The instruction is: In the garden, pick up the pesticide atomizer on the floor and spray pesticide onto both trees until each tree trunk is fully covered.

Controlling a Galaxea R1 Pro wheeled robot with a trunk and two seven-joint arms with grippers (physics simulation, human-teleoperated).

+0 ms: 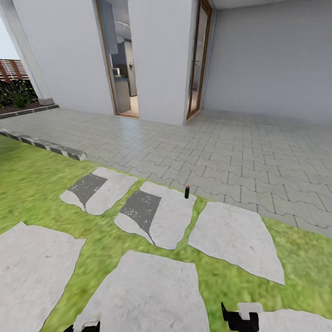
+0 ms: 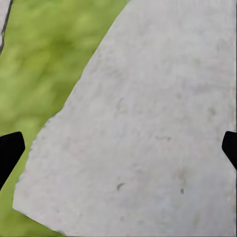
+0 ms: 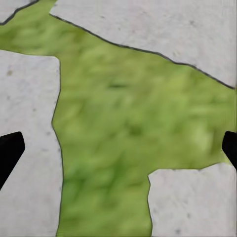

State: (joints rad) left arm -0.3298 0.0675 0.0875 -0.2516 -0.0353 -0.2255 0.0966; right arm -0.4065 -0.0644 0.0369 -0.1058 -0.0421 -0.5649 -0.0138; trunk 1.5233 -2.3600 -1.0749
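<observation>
Atomizer upright on stepping stone ahead, both pincers spread wide and empty; roll closer, square up, then lower right pincer around its body.

Pesticide atomizer stands upright on the far edge of a stepping stone set in the lawn. Paved patio lies behind it; house doorway beyond, left.

My fingertips are black over pale grey speckled stepping stones set in mottled green grass, while far ahead a dark atomizer with a red tip stands beside grey interlocking paving and white walls.
</observation>
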